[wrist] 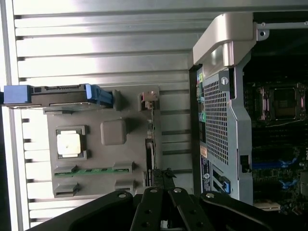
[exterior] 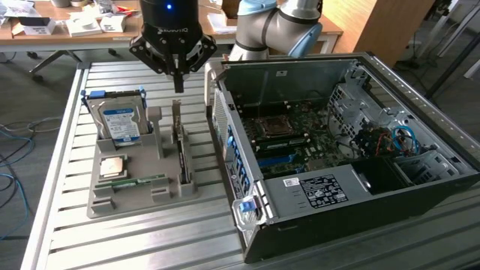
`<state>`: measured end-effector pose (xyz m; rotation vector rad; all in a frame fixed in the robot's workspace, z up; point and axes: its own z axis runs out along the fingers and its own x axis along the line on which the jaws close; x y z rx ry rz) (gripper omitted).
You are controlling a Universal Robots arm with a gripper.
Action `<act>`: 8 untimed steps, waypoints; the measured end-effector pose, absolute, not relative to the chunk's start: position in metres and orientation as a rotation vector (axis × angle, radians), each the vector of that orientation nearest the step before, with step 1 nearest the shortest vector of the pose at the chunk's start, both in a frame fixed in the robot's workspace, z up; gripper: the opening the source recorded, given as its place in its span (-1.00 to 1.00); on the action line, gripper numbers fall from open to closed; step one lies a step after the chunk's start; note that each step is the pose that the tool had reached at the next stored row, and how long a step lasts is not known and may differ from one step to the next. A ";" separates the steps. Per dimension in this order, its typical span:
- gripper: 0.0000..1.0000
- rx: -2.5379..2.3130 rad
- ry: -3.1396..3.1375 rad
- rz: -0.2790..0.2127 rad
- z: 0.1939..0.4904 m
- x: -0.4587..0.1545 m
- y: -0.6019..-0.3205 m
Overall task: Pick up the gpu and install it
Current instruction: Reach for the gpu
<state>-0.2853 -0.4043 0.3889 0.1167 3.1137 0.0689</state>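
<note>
Black metal fingers point(exterior: 179, 79) pressed fully together, gripping nothing, hang above the thin dark rectangular gpu card point(exterior: 180, 147), not touching it. Card stands on edge in grey plastic holder tray point(exterior: 143, 198) on slatted metal table point(exterior: 112, 242), beside open black computer case point(exterior: 338, 169).

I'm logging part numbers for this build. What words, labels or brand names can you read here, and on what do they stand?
No text here can be read with certainty.
gripper: white lettering on its black body, upside down, too blurred to read.
hard drive: blue label, print too small to read.
power supply: black-and-white label, print too small to read.
</note>
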 end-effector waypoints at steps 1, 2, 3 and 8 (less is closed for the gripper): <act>-0.79 0.117 3.114 0.069 0.389 -0.285 -0.405; -0.79 0.117 3.114 0.069 0.389 -0.285 -0.406; -0.79 0.117 3.114 0.069 0.389 -0.285 -0.407; -0.79 0.117 3.114 0.069 0.389 -0.285 -0.408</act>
